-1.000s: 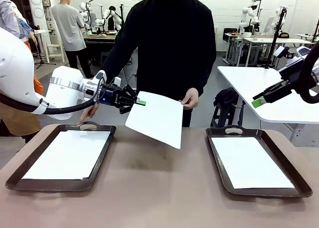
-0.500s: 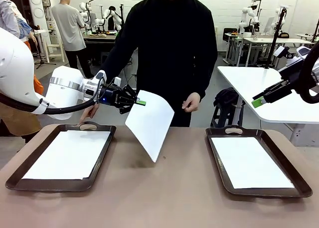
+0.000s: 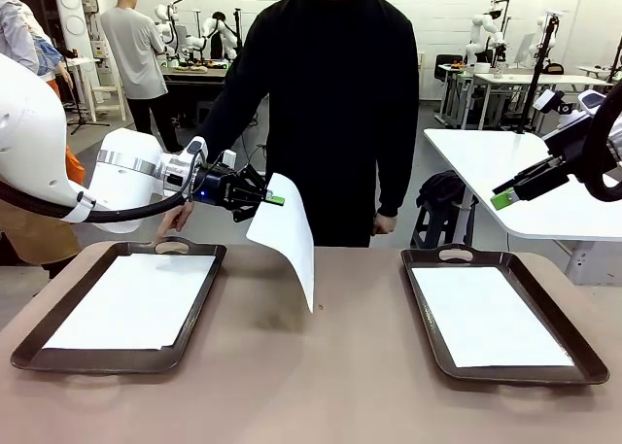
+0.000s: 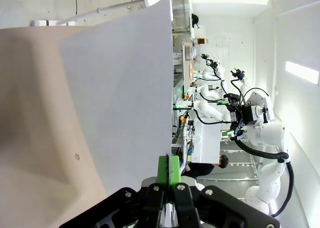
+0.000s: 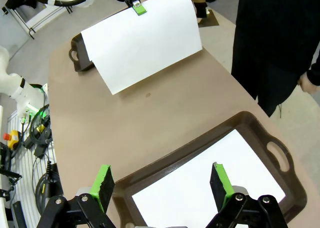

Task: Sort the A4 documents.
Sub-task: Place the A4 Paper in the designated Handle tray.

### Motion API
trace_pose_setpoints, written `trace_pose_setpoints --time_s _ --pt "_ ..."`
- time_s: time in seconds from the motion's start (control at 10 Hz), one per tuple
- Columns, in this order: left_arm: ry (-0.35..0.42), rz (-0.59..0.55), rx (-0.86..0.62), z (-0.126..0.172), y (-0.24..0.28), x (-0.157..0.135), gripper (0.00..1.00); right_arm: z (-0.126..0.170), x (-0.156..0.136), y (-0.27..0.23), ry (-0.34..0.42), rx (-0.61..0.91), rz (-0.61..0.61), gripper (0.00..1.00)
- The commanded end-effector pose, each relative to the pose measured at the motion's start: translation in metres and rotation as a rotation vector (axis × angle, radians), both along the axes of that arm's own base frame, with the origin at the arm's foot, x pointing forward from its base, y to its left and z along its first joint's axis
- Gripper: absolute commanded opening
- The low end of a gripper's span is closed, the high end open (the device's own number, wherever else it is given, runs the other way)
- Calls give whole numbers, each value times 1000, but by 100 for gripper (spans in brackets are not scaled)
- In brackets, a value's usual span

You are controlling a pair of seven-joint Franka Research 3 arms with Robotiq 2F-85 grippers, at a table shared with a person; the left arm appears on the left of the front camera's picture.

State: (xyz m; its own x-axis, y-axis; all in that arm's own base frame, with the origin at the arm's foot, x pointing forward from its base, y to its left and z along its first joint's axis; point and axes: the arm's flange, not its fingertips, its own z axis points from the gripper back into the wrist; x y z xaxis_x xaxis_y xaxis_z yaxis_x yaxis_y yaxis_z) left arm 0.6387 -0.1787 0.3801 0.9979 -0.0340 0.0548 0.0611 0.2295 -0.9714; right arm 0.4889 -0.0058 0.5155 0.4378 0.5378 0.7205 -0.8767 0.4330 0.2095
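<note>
Front view: the left gripper (image 3: pixel 275 200), its green-padded fingers pressed together, pinches the middle of one edge of a white A4 sheet (image 3: pixel 290 238), which hangs curved above the tan tabletop (image 3: pixel 311 366) between two dark brown trays. The left tray (image 3: pixel 34 332) and the right tray (image 3: pixel 428 313) each hold a flat sheet, one on the left (image 3: pixel 136 300) and one on the right (image 3: pixel 489 316). A person in a black top (image 3: pixel 330 94) stands at the far side, one hand (image 3: pixel 173 217) near the left tray's handle and the other hand (image 3: pixel 384 224) lowered at the table's far edge. The right gripper (image 3: pixel 505 198) is raised above the right tray, holding nothing.

Left wrist view: the closed green pads (image 4: pixel 169 170) clamp the sheet's edge; the paper (image 4: pixel 120 98) rises as a smooth, unmarked, thin plane bowed under its own weight. This view also shows a small dark spot (image 4: pixel 76 157) on the tabletop beside it.

Right wrist view: the right gripper's (image 5: pixel 162 183) fingers stand spread wide apart over the right tray (image 5: pixel 272 153), whose raised rim, rounded corners and cut-out handle are visible, with its sheet (image 5: pixel 200 188) lying inside. Farther off, the held sheet (image 5: pixel 142 41) appears broadside as a blank rectangle, partly covering the left tray (image 5: pixel 75 51).
</note>
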Motion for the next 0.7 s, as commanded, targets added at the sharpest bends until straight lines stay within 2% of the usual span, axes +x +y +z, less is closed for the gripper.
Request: trace_pose_setpoints --time_s 0.0,0.5,0.6 --pt "0 -1 -3 0 0 0 0 -1 0 1 0 9 5 100" --pt "0 0 0 0 0 0 1 -1 0 1 0 9 5 100" --pt "-20 -6 64 8 1 -13 1 -1 0 1 0 9 5 100"
